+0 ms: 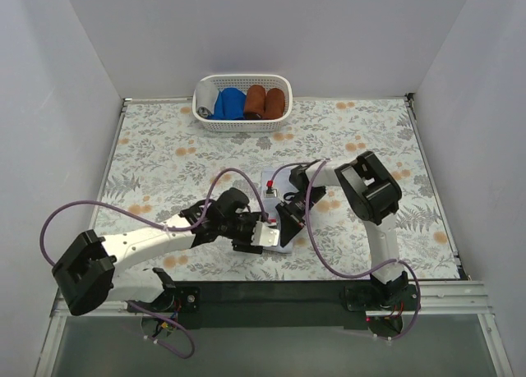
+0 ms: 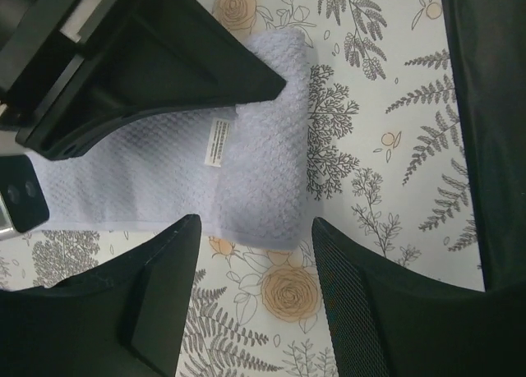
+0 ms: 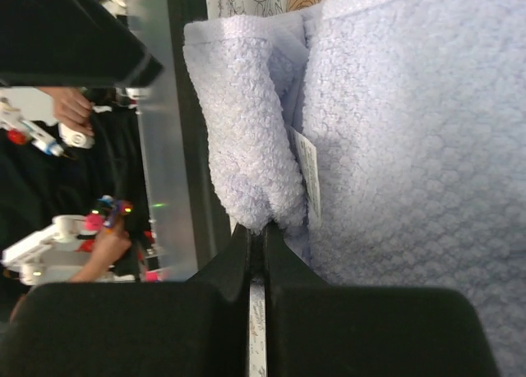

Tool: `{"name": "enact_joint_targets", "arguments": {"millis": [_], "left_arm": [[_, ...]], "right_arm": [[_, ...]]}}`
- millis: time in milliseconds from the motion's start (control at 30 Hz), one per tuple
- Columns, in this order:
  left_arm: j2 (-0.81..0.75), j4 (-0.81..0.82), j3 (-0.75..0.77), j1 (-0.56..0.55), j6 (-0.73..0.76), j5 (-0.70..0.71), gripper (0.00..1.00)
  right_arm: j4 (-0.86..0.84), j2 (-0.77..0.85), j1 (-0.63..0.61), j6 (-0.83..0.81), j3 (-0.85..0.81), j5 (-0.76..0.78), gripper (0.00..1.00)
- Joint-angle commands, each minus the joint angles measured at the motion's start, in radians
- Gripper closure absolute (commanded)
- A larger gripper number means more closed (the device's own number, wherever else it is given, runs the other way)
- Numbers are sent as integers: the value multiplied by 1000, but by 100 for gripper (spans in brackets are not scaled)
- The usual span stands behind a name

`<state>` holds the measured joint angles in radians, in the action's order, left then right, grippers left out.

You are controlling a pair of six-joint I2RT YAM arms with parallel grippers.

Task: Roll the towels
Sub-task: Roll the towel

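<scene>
While left gripper (image 2: 255, 229) gapes — right gripper (image 3: 256, 239) pinches towel (image 3: 394, 147).

Pale lavender towel (image 2: 261, 188), waffle-textured, lying flat, one end turned over in a fold

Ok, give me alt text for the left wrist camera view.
A pale lavender towel lies on a flowered tablecloth, one end folded over beside its white label. The left gripper stands open at its edge; the right gripper reaches over it.
</scene>
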<state>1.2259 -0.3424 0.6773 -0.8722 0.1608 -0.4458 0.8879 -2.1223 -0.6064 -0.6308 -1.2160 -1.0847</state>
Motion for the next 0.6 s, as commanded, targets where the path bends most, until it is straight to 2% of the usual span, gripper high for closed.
{"name": "enact_joint_targets", "arguments": {"millis": [0,67,333,433,467,500,533,567], "left_arm": [[24,144,-21,-77,75,160,47],[55,173,-25,-125,97,176,47],[199,227,-36,-191,177,220,49],[245,203,-24,-198,155,220,67],[257,163,-13,-198,134,211,77],[270,139,8,-197,128,197,79],[283,113,17,-197,123,161,82],[290,73,24,-197,102,142,84]], "right_arm": [[31,-77,5,-33,-11,92,99],[37,-111,20,-35,-17,77,99],[39,-142,69,-37,-30,51,99],[37,-140,88,-24,-43,65,99],[34,-130,95,-17,-50,72,99],[34,-120,102,-3,-54,78,97],[33,-107,109,6,-59,103,92],[31,-73,128,16,-69,115,82]]}}
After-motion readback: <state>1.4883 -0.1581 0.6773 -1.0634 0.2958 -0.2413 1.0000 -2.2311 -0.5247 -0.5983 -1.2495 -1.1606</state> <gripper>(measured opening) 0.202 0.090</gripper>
